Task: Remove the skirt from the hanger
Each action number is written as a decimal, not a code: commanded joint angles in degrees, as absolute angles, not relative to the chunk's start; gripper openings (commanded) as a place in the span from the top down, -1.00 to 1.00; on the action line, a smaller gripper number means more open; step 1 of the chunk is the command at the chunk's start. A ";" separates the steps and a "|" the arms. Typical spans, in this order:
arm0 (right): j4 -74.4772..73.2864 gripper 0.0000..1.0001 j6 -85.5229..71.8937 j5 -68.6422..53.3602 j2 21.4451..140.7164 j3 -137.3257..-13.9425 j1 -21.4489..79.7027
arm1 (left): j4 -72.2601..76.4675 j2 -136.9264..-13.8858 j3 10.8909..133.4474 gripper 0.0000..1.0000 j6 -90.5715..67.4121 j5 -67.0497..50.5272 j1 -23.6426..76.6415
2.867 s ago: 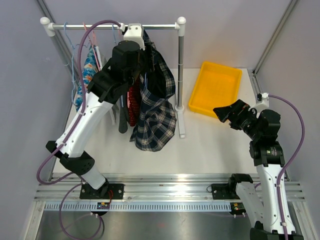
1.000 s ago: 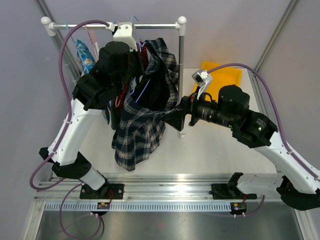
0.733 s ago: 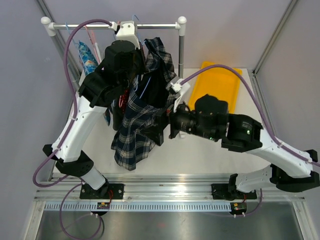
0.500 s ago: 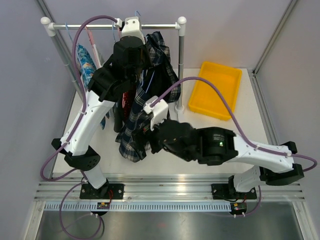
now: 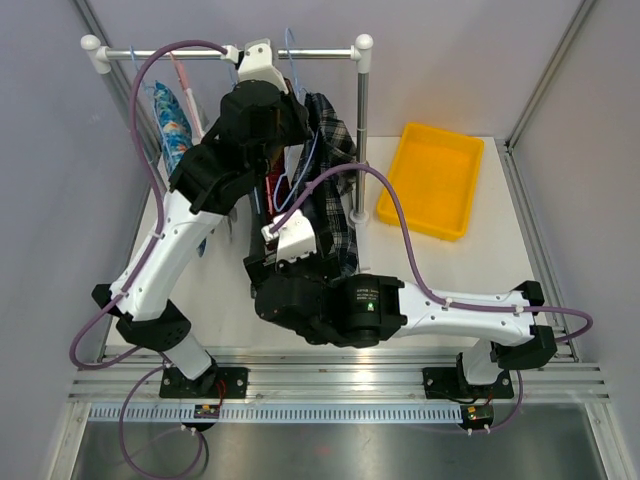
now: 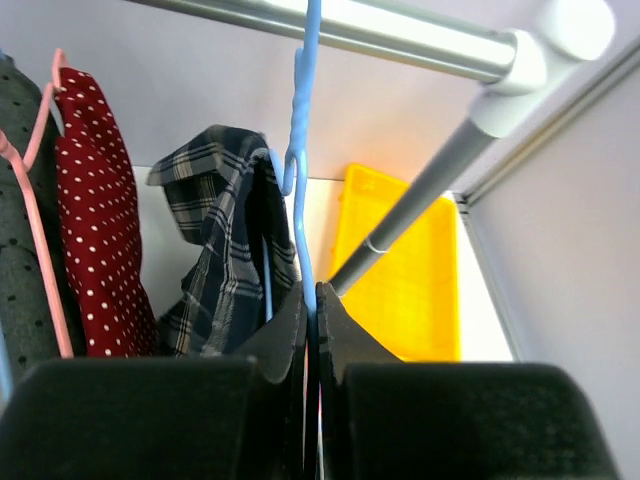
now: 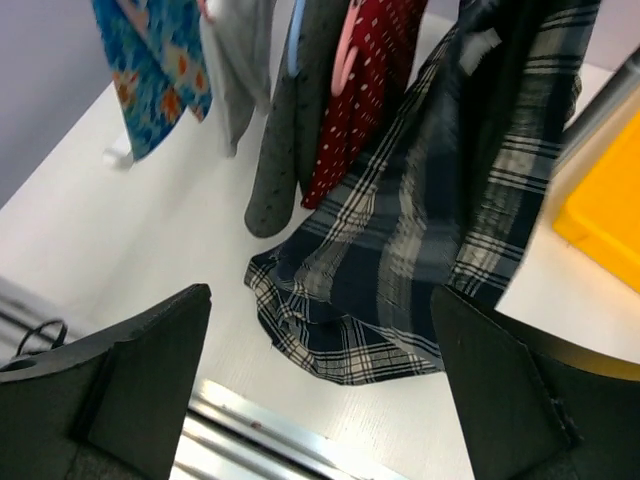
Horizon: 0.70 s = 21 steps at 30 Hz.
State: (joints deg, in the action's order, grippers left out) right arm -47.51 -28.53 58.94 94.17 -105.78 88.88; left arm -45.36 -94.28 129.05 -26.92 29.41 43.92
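Note:
The skirt [image 5: 335, 190] is dark blue plaid and hangs from a light blue wire hanger [image 6: 303, 150] just under the rack's rail. My left gripper [image 6: 311, 290] is shut on the hanger's wire below its hook, with the skirt [image 6: 215, 230] draped to its left. My right gripper [image 7: 320, 380] is open and low, in front of the skirt [image 7: 440, 220]. Its fingers [image 7: 150, 370] stand wide apart with nothing between them, and the skirt's hem hangs beyond them just above the table. In the top view both grippers' fingertips are hidden under their wrists.
The rack's rail [image 5: 300, 52] and its upright post [image 5: 361, 150] stand close to the skirt. A red dotted garment [image 7: 365, 90], a grey one [image 7: 290, 130] and a blue floral one [image 7: 150, 70] hang to the left. A yellow tray [image 5: 430, 180] sits at the right.
My right arm has swung from the right side across the table to low in front of the skirt. My left arm and the hanger moved back toward the rail; the skirt swung right.

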 commanded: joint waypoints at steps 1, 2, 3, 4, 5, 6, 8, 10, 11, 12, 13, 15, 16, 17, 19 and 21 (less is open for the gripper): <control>-42.90 -0.99 -29.45 69.34 93.43 -106.18 89.12 | -36.56 -89.12 131.31 1.00 -28.04 27.25 44.21; -42.80 -0.99 -29.62 69.17 93.51 -105.21 89.12 | -36.74 -88.86 131.48 1.00 -27.78 27.25 44.21; -43.85 -0.99 -31.45 68.82 93.69 -104.86 89.12 | -37.09 -88.77 131.57 1.00 -27.60 27.33 44.21; -44.99 -0.99 -32.94 68.38 93.95 -104.33 89.12 | -37.35 -88.77 131.66 1.00 -26.99 27.68 44.21; -47.26 -0.99 -35.74 67.94 94.65 -103.46 89.12 | -37.61 -88.77 132.10 1.00 -26.90 27.77 44.21; -52.85 -0.99 -42.56 67.16 95.09 -102.84 89.12 | -38.23 -88.60 132.27 1.00 -26.81 27.69 44.21; -58.51 -0.99 -49.80 66.71 96.76 -100.38 89.12 | -38.76 -87.81 132.02 1.00 -26.81 27.07 44.21; -69.65 -0.99 -63.32 67.76 98.17 -98.88 89.12 | -39.29 -86.75 131.23 1.00 -27.50 26.46 44.38; -74.48 -0.99 -68.50 69.24 99.74 -98.96 89.12 | -39.37 -86.05 130.70 1.00 -27.51 26.28 44.56; -86.19 -0.99 -80.47 70.13 100.54 -99.31 89.12 | -39.37 -84.22 129.48 1.00 -27.42 26.37 45.43; -93.27 -0.99 -86.95 70.92 101.42 -100.36 89.12 | -39.72 -83.24 129.11 1.00 -27.07 26.54 45.96; -92.64 -0.99 -84.64 73.21 100.12 -99.06 89.12 | -41.04 -80.61 128.24 1.00 -25.76 26.55 47.45; -92.72 -0.99 -84.81 73.82 97.32 -97.75 89.12 | -42.09 -79.90 128.58 1.00 -25.67 26.63 47.90; -92.81 -0.99 -85.25 75.05 95.90 -97.30 89.12 | -44.36 -79.28 128.76 1.00 -25.66 26.98 48.25; -91.94 -0.99 -83.51 76.89 92.39 -96.68 89.12 | -46.22 -77.52 128.85 1.00 -25.49 26.46 48.78; -88.08 -0.99 -75.91 80.06 91.06 -96.68 89.03 | -48.42 -76.30 128.50 1.00 -25.84 25.85 48.95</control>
State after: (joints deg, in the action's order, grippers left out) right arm -74.94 -75.83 70.19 98.21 -95.85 88.88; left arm -48.71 -79.96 127.24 -26.57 26.74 48.75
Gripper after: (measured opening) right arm 0.993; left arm 0.023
